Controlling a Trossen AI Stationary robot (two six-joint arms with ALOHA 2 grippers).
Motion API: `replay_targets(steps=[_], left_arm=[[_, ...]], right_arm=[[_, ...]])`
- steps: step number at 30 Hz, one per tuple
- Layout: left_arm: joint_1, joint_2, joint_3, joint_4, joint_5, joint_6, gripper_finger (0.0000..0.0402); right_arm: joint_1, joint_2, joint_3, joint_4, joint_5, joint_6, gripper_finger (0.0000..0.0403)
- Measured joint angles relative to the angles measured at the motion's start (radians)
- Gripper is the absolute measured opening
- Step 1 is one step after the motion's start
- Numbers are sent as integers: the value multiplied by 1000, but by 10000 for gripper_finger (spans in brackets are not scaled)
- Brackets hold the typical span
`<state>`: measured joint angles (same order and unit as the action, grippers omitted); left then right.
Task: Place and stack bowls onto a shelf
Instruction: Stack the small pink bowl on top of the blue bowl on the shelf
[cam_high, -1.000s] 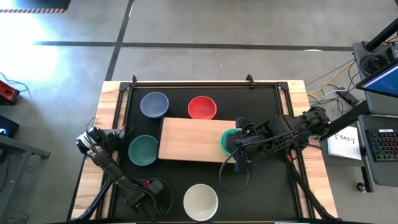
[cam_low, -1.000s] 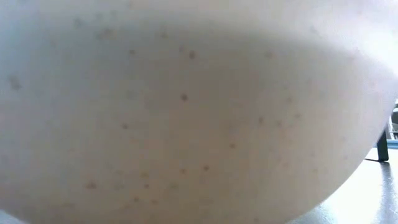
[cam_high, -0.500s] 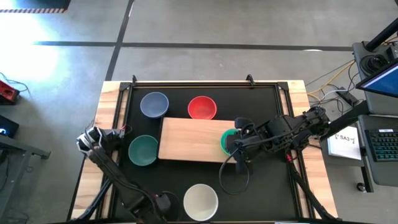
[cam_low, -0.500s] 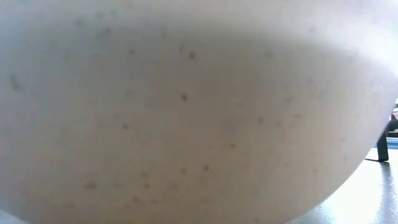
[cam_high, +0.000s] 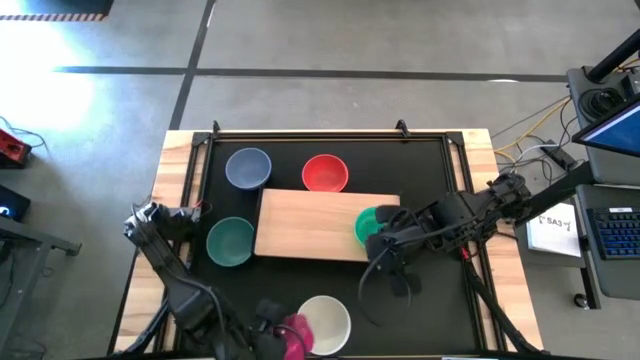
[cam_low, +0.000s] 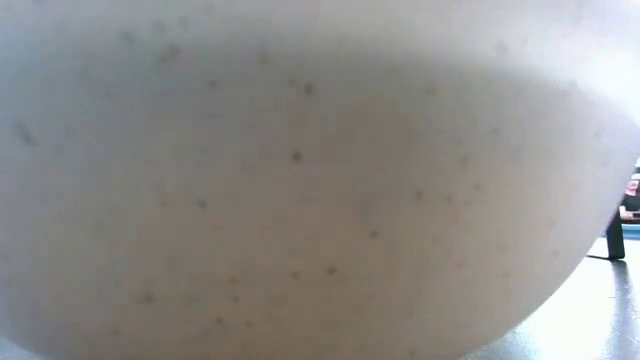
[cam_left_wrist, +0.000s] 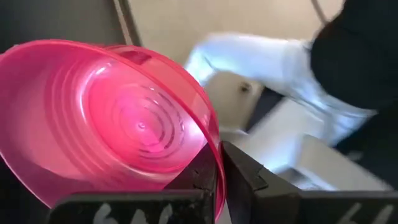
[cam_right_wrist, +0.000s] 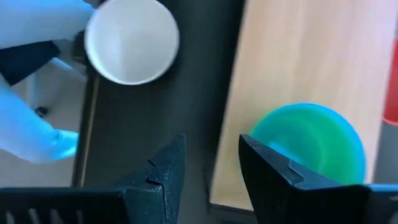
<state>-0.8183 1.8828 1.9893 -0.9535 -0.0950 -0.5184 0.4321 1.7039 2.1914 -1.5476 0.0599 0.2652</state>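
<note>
The pale wood shelf (cam_high: 310, 225) lies mid-table. A green bowl (cam_high: 369, 226) sits on its right end, seen also in the right wrist view (cam_right_wrist: 311, 142). On the black tabletop stand the blue-grey bowl (cam_high: 247, 167), the red bowl (cam_high: 325, 172), the teal-green bowl (cam_high: 230, 241) and the cream-white bowl (cam_high: 326, 322), which fills the low view (cam_low: 300, 180). My left gripper (cam_high: 274, 327) is at the near edge, shut on a magenta bowl (cam_high: 295, 336). My right gripper (cam_high: 392, 268) is open just near of the shelf's right end. The other bowls are in view. My left gripper pinches the magenta bowl's rim (cam_left_wrist: 213, 146) between its two fingers (cam_left_wrist: 245, 177), one inside the bowl and one outside. The bowl is tilted in the hold, its hollow turned toward the wrist camera, right beside the cream-white bowl's left side.
Black rails (cam_high: 178, 200) edge the black tabletop (cam_high: 430, 170). Bare black surface lies right of the shelf and between the shelf and the cream-white bowl. A desk with a keyboard (cam_high: 612, 235) and papers stands beyond the right edge.
My left gripper has travelled along the near edge toward the right, bringing the magenta bowl into the high view beside the cream-white bowl. My right gripper has drawn back from the green bowl toward the near edge; the green bowl has stayed on the shelf.
</note>
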Motion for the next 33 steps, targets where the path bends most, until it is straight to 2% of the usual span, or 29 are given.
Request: replay_targets(steps=[4, 7, 9, 14, 22, 26, 33], left_arm=[[51, 0, 92, -59, -32, 157, 0], [99, 0, 129, -85, 25, 234, 0], [128, 0, 135, -86, 80, 319, 0], [180, 0, 123, -85, 137, 536, 0], [194, 0, 122, -82, 140, 919, 0], [195, 0, 122, -80, 142, 1035, 0], [207, 24, 122, -66, 141, 1280, 0]], right_arm=[[41, 0, 0, 59, -11, -57, 139], [76, 0, 0, 109, -12, -115, 139], [95, 0, 0, 141, -12, -162, 139], [129, 0, 0, 251, -10, -291, 139], [140, 0, 0, 369, -12, -397, 139], [140, 0, 0, 405, -17, -424, 139], [140, 1, 0, 493, -147, -461, 139]])
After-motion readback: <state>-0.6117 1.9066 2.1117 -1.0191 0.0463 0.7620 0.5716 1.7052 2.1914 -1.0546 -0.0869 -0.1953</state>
